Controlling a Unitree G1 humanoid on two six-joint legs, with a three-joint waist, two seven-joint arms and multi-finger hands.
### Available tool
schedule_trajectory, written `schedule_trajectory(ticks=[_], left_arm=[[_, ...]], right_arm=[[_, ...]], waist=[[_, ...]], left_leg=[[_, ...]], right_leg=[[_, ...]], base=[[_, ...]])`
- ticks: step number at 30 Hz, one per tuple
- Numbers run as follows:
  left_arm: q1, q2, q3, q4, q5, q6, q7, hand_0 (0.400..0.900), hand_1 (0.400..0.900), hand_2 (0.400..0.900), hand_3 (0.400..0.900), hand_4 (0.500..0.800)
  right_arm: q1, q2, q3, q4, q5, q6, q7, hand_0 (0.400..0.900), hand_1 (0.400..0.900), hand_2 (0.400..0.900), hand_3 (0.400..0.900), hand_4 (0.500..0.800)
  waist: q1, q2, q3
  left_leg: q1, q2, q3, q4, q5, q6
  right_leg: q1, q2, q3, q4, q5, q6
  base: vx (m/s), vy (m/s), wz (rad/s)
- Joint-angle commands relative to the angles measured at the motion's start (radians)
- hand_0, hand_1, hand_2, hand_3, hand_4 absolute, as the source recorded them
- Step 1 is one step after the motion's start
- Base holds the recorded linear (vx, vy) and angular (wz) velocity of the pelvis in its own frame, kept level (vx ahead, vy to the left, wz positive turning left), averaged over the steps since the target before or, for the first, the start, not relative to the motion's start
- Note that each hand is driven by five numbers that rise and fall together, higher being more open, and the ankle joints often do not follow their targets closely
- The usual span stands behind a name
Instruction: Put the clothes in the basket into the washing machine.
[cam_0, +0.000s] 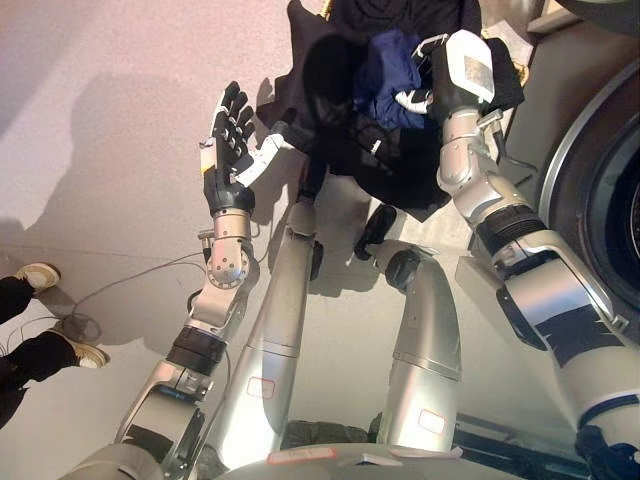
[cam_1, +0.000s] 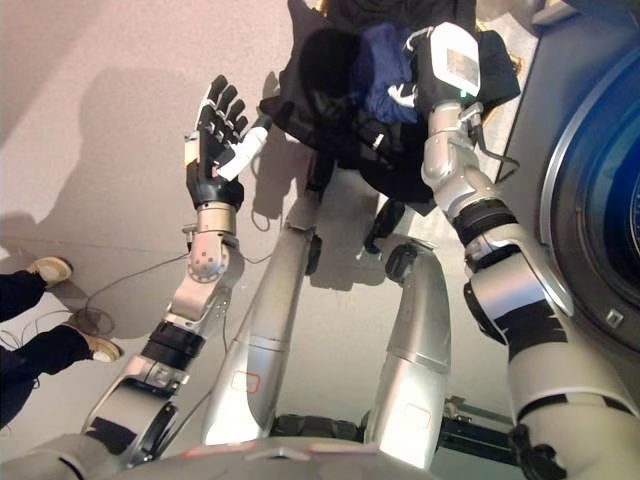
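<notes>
A heap of black clothes with a blue garment on top lies at the top centre and drapes over the basket, of which only a yellowish edge shows. My right hand reaches down into the heap beside the blue garment, its fingers buried in the cloth. My left hand is open with straight fingers, held up to the left of the heap and touching nothing. The washing machine, with its round front opening, stands at the right edge.
A person's legs and light shoes stand at the lower left on the floor. The bare grey floor stretches left of the heap. A light panel shows at the top right corner.
</notes>
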Motion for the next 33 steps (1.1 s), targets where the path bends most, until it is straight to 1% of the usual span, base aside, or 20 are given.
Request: schedule_trajectory(ticks=[1, 5, 6, 8, 12, 16, 17, 18, 19, 20, 21, 22, 23, 24, 25, 26, 27, 28, 30, 33], left_arm=[[0.069, -0.012, 0.067, -0.018, 0.032, -0.075, 0.014, 0.9, 0.9, 0.9, 0.9, 0.8], [0.08, -0.011, 0.09, -0.007, 0.03, -0.072, 0.016, 0.9, 0.9, 0.9, 0.9, 0.8], [0.082, -0.011, 0.094, -0.009, 0.032, -0.071, 0.016, 0.9, 0.9, 0.9, 0.9, 0.8], [0.087, -0.01, 0.105, -0.007, 0.036, -0.069, 0.017, 0.9, 0.9, 0.9, 0.9, 0.8], [0.101, -0.009, 0.123, -0.004, 0.042, -0.065, 0.018, 0.9, 0.9, 0.9, 0.9, 0.8], [0.115, -0.006, 0.143, 0.0, 0.048, -0.059, 0.012, 0.9, 0.9, 0.9, 0.9, 0.8], [0.119, -0.004, 0.145, 0.0, 0.05, -0.059, 0.011, 0.9, 0.9, 0.9, 0.9, 0.8], [0.122, 0.0, 0.15, 0.001, 0.051, -0.061, 0.013, 0.9, 0.9, 0.9, 0.9, 0.8], [0.124, 0.002, 0.15, 0.001, 0.051, -0.061, 0.013, 0.9, 0.9, 0.9, 0.9, 0.8], [0.127, 0.003, 0.152, 0.002, 0.051, -0.061, 0.01, 0.9, 0.9, 0.9, 0.9, 0.8], [0.13, 0.004, 0.152, 0.004, 0.052, -0.062, 0.009, 0.9, 0.9, 0.9, 0.9, 0.8], [0.134, 0.007, 0.154, 0.005, 0.053, -0.059, 0.006, 0.9, 0.9, 0.9, 0.9, 0.8], [0.137, 0.006, 0.158, 0.003, 0.056, -0.058, 0.003, 0.9, 0.9, 0.9, 0.9, 0.8], [0.138, 0.007, 0.16, 0.002, 0.058, -0.059, 0.003, 0.9, 0.9, 0.9, 0.9, 0.8], [0.139, 0.008, 0.161, 0.002, 0.059, -0.06, 0.002, 0.9, 0.9, 0.9, 0.9, 0.8], [0.141, 0.01, 0.161, 0.004, 0.059, -0.06, 0.0, 0.9, 0.9, 0.9, 0.9, 0.8], [0.143, 0.011, 0.162, 0.004, 0.06, -0.059, -0.003, 0.9, 0.9, 0.9, 0.9, 0.8], [0.144, 0.012, 0.163, 0.005, 0.06, -0.057, -0.006, 0.9, 0.9, 0.9, 0.9, 0.8], [0.145, 0.012, 0.167, 0.003, 0.065, -0.053, -0.01, 0.9, 0.9, 0.9, 0.9, 0.8], [0.145, 0.009, 0.168, 0.006, 0.068, -0.048, -0.015, 0.9, 0.9, 0.9, 0.9, 0.8]], right_arm=[[0.068, -0.044, -0.048, -0.144, 0.014, -0.051, -0.063, 0.4, 0.4, 0.4, 0.4, 0.5], [0.137, -0.062, -0.097, -0.245, -0.007, -0.049, -0.059, 0.4, 0.4, 0.4, 0.4, 0.5], [0.159, -0.07, -0.111, -0.266, -0.016, -0.049, -0.06, 0.4, 0.4, 0.4, 0.4, 0.5], [0.195, -0.086, -0.143, -0.321, -0.033, -0.047, -0.059, 0.4, 0.4, 0.4, 0.4, 0.5], [0.275, -0.128, -0.213, -0.393, -0.071, -0.037, -0.07, 0.4, 0.4, 0.4, 0.4, 0.5], [0.348, -0.189, -0.272, -0.433, -0.147, -0.005, -0.088, 0.4, 0.4, 0.4, 0.4, 0.5], [0.369, -0.201, -0.295, -0.445, -0.16, 0.003, -0.092, 0.4, 0.4, 0.4, 0.4, 0.5], [0.383, -0.208, -0.311, -0.458, -0.169, 0.006, -0.101, 0.4, 0.4, 0.4, 0.4, 0.5], [0.394, -0.215, -0.325, -0.47, -0.179, 0.01, -0.103, 0.4, 0.4, 0.4, 0.4, 0.5], [0.404, -0.225, -0.338, -0.473, -0.188, 0.014, -0.109, 0.4, 0.4, 0.4, 0.4, 0.5], [0.415, -0.233, -0.342, -0.469, -0.196, 0.017, -0.113, 0.4, 0.4, 0.4, 0.4, 0.5], [0.421, -0.254, -0.349, -0.475, -0.212, 0.028, -0.11, 0.4, 0.4, 0.4, 0.4, 0.5], [0.431, -0.265, -0.355, -0.476, -0.232, 0.037, -0.112, 0.4, 0.4, 0.4, 0.4, 0.5], [0.442, -0.282, -0.366, -0.473, -0.246, 0.044, -0.119, 0.4, 0.4, 0.4, 0.4, 0.5], [0.446, -0.296, -0.369, -0.459, -0.258, 0.053, -0.124, 0.4, 0.4, 0.4, 0.4, 0.5], [0.443, -0.321, -0.363, -0.433, -0.281, 0.072, -0.131, 0.4, 0.4, 0.4, 0.4, 0.5], [0.442, -0.334, -0.355, -0.414, -0.303, 0.085, -0.132, 0.4, 0.4, 0.4, 0.4, 0.5], [0.437, -0.362, -0.332, -0.376, -0.344, 0.112, -0.132, 0.4, 0.4, 0.4, 0.4, 0.5], [0.414, -0.398, -0.294, -0.305, -0.384, 0.141, -0.113, 0.4, 0.4, 0.4, 0.4, 0.5], [0.389, -0.425, -0.244, -0.225, -0.431, 0.179, -0.098, 0.4, 0.4, 0.4, 0.4, 0.5]], waist=[[-0.032, -0.036, -0.092], [-0.047, -0.053, -0.097], [-0.049, -0.056, -0.094], [-0.057, -0.066, -0.096], [-0.072, -0.084, -0.106], [-0.088, -0.099, -0.115], [-0.092, -0.102, -0.123], [-0.092, -0.104, -0.118], [-0.096, -0.107, -0.125], [-0.095, -0.11, -0.119], [-0.095, -0.112, -0.119], [-0.099, -0.115, -0.127], [-0.097, -0.116, -0.121], [-0.101, -0.117, -0.128], [-0.098, -0.117, -0.121], [-0.097, -0.119, -0.12], [-0.097, -0.118, -0.12], [-0.095, -0.118, -0.12], [-0.094, -0.117, -0.121], [-0.095, -0.115, -0.122]], left_leg=[[0.029, 0.015, 0.0, 0.076, -0.224, 0.035], [0.042, 0.02, 0.0, 0.07, -0.224, 0.034], [0.037, 0.021, 0.003, 0.051, -0.183, 0.036], [0.044, 0.025, 0.003, 0.045, -0.183, 0.037], [0.053, 0.03, 0.002, 0.041, -0.185, 0.038], [0.065, 0.035, 0.001, 0.036, -0.188, 0.038], [0.079, 0.037, -0.004, 0.04, -0.22, 0.036], [0.072, 0.039, 0.001, 0.03, -0.186, 0.038], [0.087, 0.04, -0.002, 0.035, -0.22, 0.037], [0.079, 0.041, 0.004, 0.026, -0.185, 0.039], [0.083, 0.042, 0.005, 0.028, -0.189, 0.039], [0.096, 0.043, -0.001, 0.031, -0.221, 0.038], [0.089, 0.044, 0.003, 0.022, -0.187, 0.04], [0.1, 0.045, 0.0, 0.029, -0.221, 0.038], [0.092, 0.045, 0.006, 0.02, -0.187, 0.04], [0.092, 0.046, 0.009, 0.023, -0.19, 0.04], [0.093, 0.046, 0.01, 0.023, -0.191, 0.041], [0.093, 0.046, 0.009, 0.023, -0.192, 0.041], [0.095, 0.045, 0.009, 0.021, -0.192, 0.039], [0.096, 0.045, 0.008, 0.017, -0.188, 0.037]], right_leg=[[0.027, 0.028, 0.074, -0.173, 0.116, 0.104], [0.046, 0.033, 0.069, -0.189, 0.121, 0.106], [0.043, 0.031, 0.058, -0.209, 0.157, 0.097], [0.052, 0.035, 0.057, -0.22, 0.159, 0.098], [0.065, 0.042, 0.057, -0.236, 0.162, 0.1], [0.078, 0.048, 0.057, -0.248, 0.165, 0.103], [0.091, 0.053, 0.065, -0.244, 0.139, 0.113], [0.087, 0.05, 0.059, -0.259, 0.172, 0.106], [0.099, 0.055, 0.068, -0.254, 0.144, 0.116], [0.096, 0.053, 0.059, -0.267, 0.176, 0.107], [0.099, 0.053, 0.06, -0.265, 0.174, 0.108], [0.11, 0.058, 0.069, -0.262, 0.147, 0.117], [0.104, 0.054, 0.061, -0.274, 0.177, 0.109], [0.112, 0.058, 0.071, -0.266, 0.149, 0.119], [0.107, 0.053, 0.062, -0.279, 0.18, 0.111], [0.107, 0.054, 0.064, -0.277, 0.177, 0.111], [0.107, 0.054, 0.065, -0.276, 0.177, 0.112], [0.107, 0.052, 0.066, -0.276, 0.177, 0.112], [0.109, 0.051, 0.067, -0.279, 0.178, 0.112], [0.11, 0.049, 0.069, -0.283, 0.182, 0.113]], base=[[-0.02, 0.009, -0.12], [-0.05, 0.012, -0.09], [-0.12, 0.023, -0.08], [-0.07, 0.004, -0.07], [-0.01, -0.002, -0.08], [0.02, -0.005, -0.05], [-0.01, 0.018, -0.07], [0.09, -0.005, -0.06], [-0.11, 0.036, -0.08], [-0.01, 0.014, -0.07], [-0.01, 0.019, -0.08], [-0.01, 0.018, -0.08], [0.09, 0.003, -0.07], [-0.11, 0.04, -0.06], [-0.01, 0.029, -0.07], [-0.11, 0.046, -0.06], [-0.01, 0.029, -0.04], [0.0, 0.0, 0.0], [0.0, 0.0, 0.0], [0.0, 0.0, 0.0]])
